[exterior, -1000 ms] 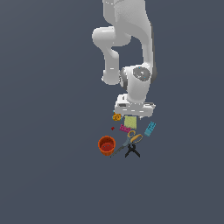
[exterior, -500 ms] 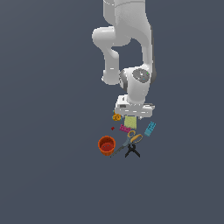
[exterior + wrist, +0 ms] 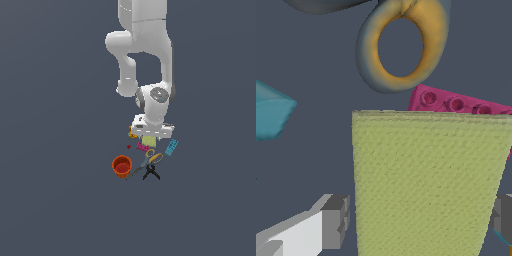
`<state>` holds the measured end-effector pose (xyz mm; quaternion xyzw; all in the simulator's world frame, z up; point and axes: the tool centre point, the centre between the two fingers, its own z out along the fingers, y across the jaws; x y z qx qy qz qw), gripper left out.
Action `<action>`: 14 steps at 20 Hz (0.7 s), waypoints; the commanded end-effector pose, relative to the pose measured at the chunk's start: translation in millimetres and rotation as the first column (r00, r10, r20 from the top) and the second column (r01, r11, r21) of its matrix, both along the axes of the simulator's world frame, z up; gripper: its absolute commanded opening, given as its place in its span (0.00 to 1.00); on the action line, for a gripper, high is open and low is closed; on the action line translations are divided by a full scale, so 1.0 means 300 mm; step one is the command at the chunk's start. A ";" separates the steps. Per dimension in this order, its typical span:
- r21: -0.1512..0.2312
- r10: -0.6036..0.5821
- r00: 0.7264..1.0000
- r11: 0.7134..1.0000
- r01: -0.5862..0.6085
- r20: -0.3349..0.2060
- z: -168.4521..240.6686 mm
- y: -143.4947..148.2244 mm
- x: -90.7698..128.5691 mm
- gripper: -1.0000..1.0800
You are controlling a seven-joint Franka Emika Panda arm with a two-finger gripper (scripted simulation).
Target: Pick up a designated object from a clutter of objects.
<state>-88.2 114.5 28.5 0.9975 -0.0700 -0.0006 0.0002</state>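
The white two-fingered gripper (image 3: 418, 222) straddles the flat yellow-green square sponge-like pad (image 3: 428, 180). In the wrist view one grey-tipped finger (image 3: 335, 221) stands just beside one edge of the pad with a thin gap showing, and the other finger (image 3: 503, 216) sits at the opposite edge, mostly cut off by the frame. The jaws are spread a little wider than the pad; whether that far finger touches the pad cannot be told.

In the exterior view the gripper (image 3: 151, 136) is low over the clutter, hiding much of the pad (image 3: 149, 142), which peeks out directly beneath it.

From the pad outward in the exterior view: the pink studded brick (image 3: 143, 147) lies touching or just beside it at about 7 o'clock; in the wrist view the brick (image 3: 466, 106) shows past the pad's far edge. A small orange knobbly piece (image 3: 132, 134) is near at 10 o'clock. The cyan studded block (image 3: 171, 147) lies at 4 o'clock, apart from the pad. The orange-handled scissors (image 3: 150, 160) lie at 6 o'clock, one handle ring (image 3: 401, 42) large in the wrist view. The black tripod-shaped piece (image 3: 151, 173) stands beyond them, and the red-orange cup (image 3: 121, 166) sits upright at 7 o'clock, farthest out.
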 end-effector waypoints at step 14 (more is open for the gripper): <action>0.000 0.000 1.000 1.000 0.000 0.001 -0.027 0.000 0.001 0.00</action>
